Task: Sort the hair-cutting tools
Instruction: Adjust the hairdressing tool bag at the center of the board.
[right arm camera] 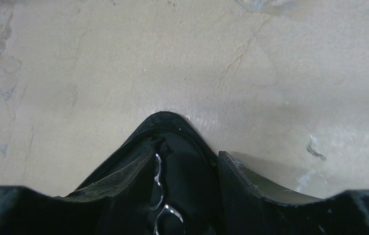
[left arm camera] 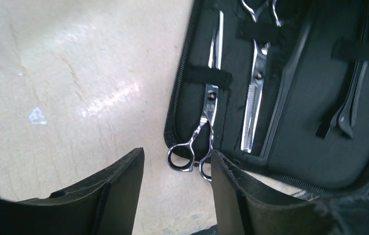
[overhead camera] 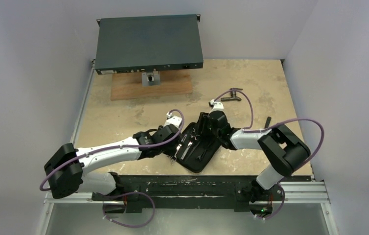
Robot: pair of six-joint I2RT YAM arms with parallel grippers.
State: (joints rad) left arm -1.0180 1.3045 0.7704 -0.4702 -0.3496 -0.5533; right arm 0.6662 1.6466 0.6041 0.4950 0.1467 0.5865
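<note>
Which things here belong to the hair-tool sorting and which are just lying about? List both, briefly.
Job in hand:
- open black zip case
- silver scissors
- toothed thinning shears
- thin black clip

Lying about:
- dark flat box
- wooden board under it
- small dark tool beyond the case

— How is the light on the table (overhead camera: 124, 117)?
— Soft and even from overhead in my top view. My arms cast only faint shadows.
— And at your left wrist?
— A white glare streak lies left of centre on the tabletop, and the scissors (left arm camera: 211, 103) gleam. My own fingers (left arm camera: 119, 196) along the bottom edge are dark and blurred.
— Right wrist?
— The case (right arm camera: 182, 161) at lower centre is nearly black, but its zip teeth and the silver scissor handles still show. There is a pale sheen just above its tip.
</note>
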